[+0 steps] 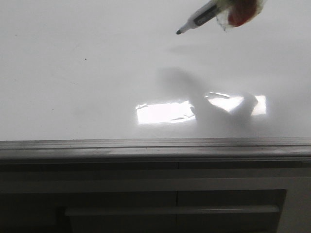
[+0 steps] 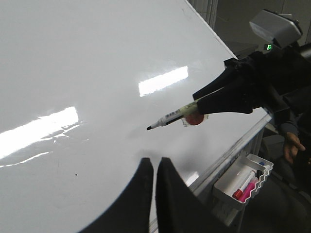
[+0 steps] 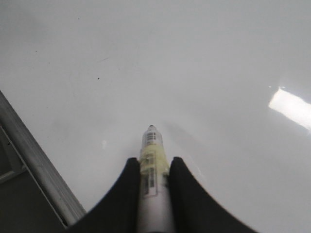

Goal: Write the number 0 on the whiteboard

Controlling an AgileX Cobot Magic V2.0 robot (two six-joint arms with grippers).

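Note:
The whiteboard (image 1: 73, 73) is glossy white and bare; no number 0 shows on it in any view. My right gripper (image 3: 152, 162) is shut on a marker pen (image 3: 151, 150) with yellow tape round its barrel. The marker (image 1: 198, 19) enters at the top right of the front view, its black tip (image 1: 179, 32) pointing down-left just off the board, with no ink under it. A red blob in clear wrap (image 1: 240, 14) sits by the grip. In the left wrist view the right gripper (image 2: 214, 97) holds the marker (image 2: 170, 118) over the whiteboard (image 2: 73, 58). My left gripper (image 2: 154, 162) is shut and empty above the board.
A grey metal rim (image 1: 146, 145) runs along the board's near edge, with a dark cabinet front and long handles (image 1: 170, 210) below. A white tray (image 2: 262, 167) with red and pink markers hangs off the board's edge. A person's hand (image 2: 291, 143) shows beyond it.

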